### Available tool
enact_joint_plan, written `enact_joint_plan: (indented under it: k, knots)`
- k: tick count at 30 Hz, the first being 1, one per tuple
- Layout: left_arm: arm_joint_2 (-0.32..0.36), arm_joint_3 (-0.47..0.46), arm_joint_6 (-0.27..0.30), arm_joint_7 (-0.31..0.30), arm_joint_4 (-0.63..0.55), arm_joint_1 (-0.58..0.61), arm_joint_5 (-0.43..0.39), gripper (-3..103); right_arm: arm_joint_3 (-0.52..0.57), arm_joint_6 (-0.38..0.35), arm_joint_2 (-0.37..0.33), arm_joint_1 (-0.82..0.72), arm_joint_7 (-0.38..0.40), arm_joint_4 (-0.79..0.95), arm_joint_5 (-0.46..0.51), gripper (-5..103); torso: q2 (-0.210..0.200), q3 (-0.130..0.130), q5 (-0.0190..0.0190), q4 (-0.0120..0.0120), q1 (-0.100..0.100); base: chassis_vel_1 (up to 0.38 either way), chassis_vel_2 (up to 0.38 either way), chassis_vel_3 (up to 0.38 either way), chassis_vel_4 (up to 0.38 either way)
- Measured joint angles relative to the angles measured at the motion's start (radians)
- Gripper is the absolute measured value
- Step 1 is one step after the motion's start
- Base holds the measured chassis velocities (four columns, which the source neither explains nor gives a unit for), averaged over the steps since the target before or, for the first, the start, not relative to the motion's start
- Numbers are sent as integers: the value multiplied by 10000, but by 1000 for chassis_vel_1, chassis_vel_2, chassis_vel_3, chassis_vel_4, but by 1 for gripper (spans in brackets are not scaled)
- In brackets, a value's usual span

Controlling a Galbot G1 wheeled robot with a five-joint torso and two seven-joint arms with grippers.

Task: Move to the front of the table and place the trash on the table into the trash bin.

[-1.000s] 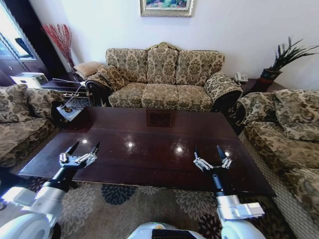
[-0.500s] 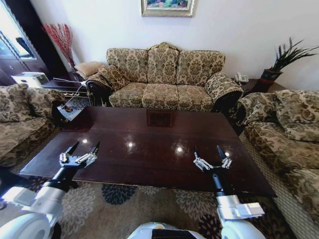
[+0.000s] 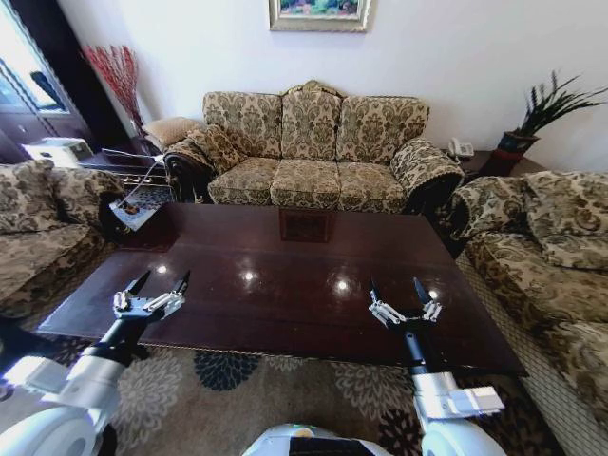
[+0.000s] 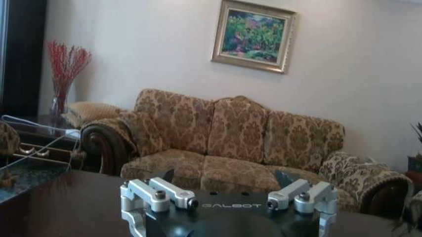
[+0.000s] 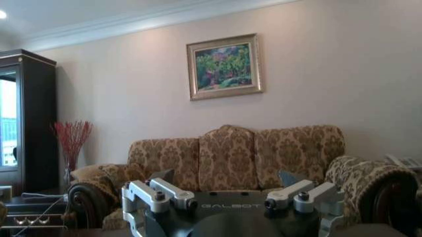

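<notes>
Head view shows the robot in front of the table (image 3: 285,285), and nothing has changed from the pictures a moment ago: the arms and the room look just the same, so the robot is standing still. The left gripper (image 3: 157,283) hangs over the near left edge of the table with its fingers spread wide and nothing in them. The right gripper (image 3: 402,291) hangs over the near right part of the table, also wide open and holding nothing. The dark shiny top looks bare; I see no can, cup, bottle or paper on it, just bright spots of light. I also cannot find the trash bin anywhere near the table. A sofa (image 3: 309,152) sits behind the table, with a picture (image 3: 318,13) on the wall above it, and more sofas stand on both sides. Both wrist views look over open fingers toward that same sofa and picture. My guess is that the driving part is done, and there may be no trash left to pick up.
</notes>
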Motion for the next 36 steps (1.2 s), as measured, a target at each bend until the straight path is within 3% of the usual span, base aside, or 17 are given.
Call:
enact_joint_plan:
  k: [36]
  knots:
    - [0, 0, 0, 0, 0, 0, 0, 100, 0, -1, 0, 0, 0, 0, 0, 100, 0, 0, 0, 0, 0, 0, 0, 0, 0]
